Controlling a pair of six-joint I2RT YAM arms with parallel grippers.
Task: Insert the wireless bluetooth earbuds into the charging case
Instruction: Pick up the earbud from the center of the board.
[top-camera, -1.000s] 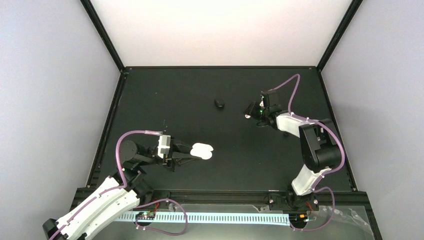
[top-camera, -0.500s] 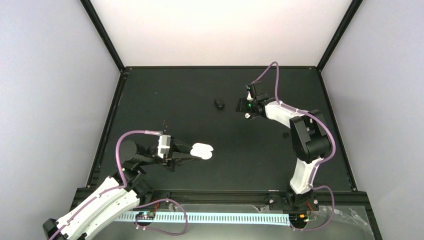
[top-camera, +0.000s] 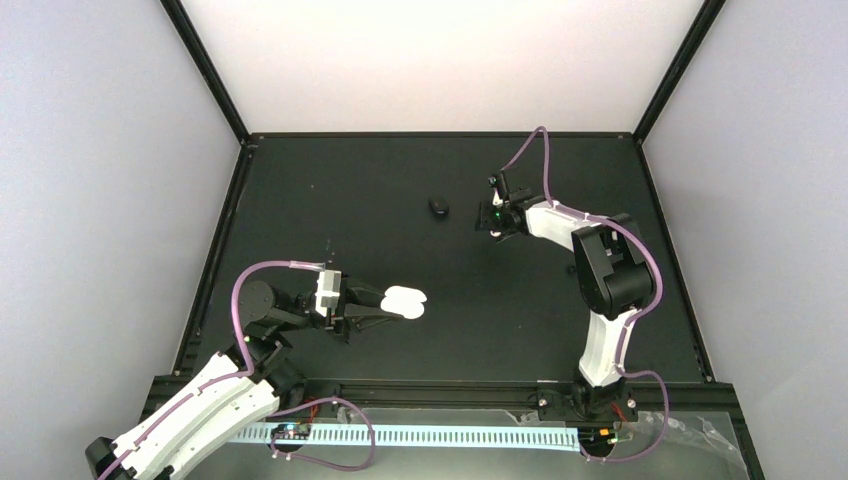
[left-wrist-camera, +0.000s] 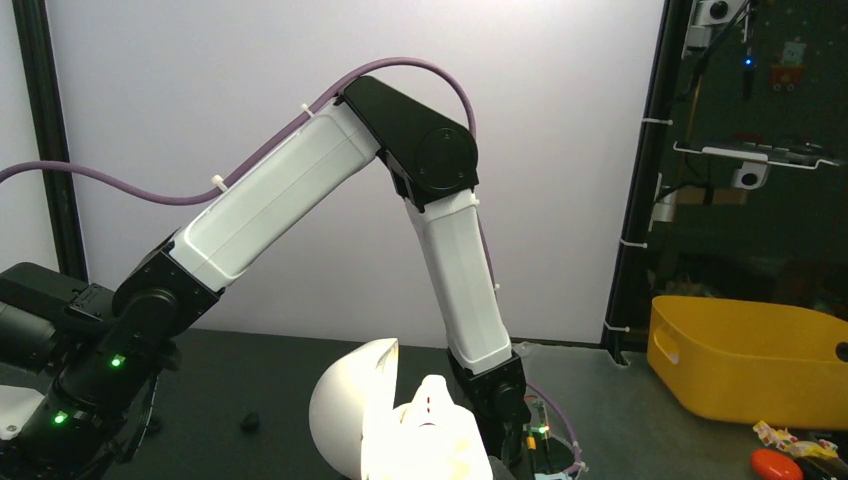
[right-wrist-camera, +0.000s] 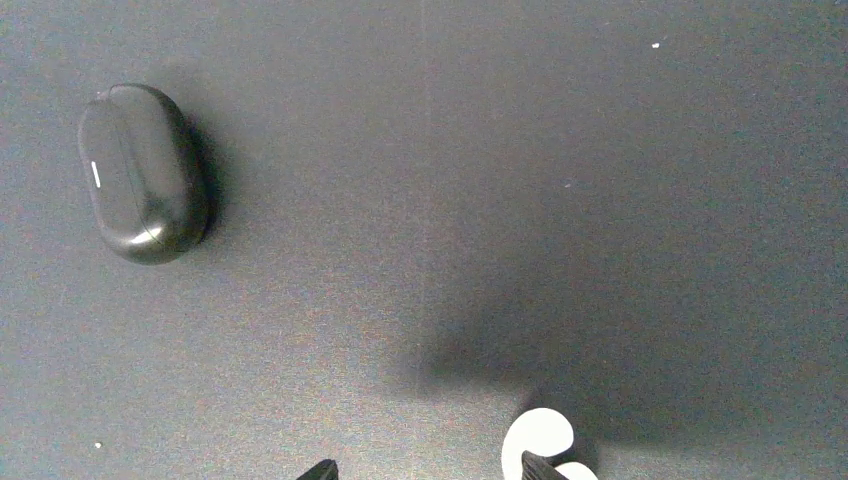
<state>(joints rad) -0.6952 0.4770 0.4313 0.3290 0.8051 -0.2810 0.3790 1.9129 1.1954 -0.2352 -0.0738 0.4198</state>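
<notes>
The white charging case (top-camera: 408, 298) is held in my left gripper (top-camera: 388, 306), which is shut on it at the near left of the table. In the left wrist view the charging case (left-wrist-camera: 440, 440) stands open with its lid (left-wrist-camera: 345, 410) raised. My right gripper (right-wrist-camera: 425, 470) hovers open over the mat at the far middle (top-camera: 488, 218), its fingertips well apart. A small glossy white earbud (right-wrist-camera: 540, 432) lies on the mat touching the right fingertip (right-wrist-camera: 532, 466), outside the gap. Another white bit (right-wrist-camera: 577, 471) shows at the frame's bottom edge.
A small black oval case (right-wrist-camera: 145, 172) lies shut on the mat, left of my right gripper; the top view shows this black oval case (top-camera: 438, 206) at the far middle. A black frame and white walls border the table. A yellow bin (left-wrist-camera: 745, 360) stands beyond the table.
My right arm has swung left and a little farther back, toward the black oval case, and its jaws have narrowed slightly. The left arm and the case have not moved.
</notes>
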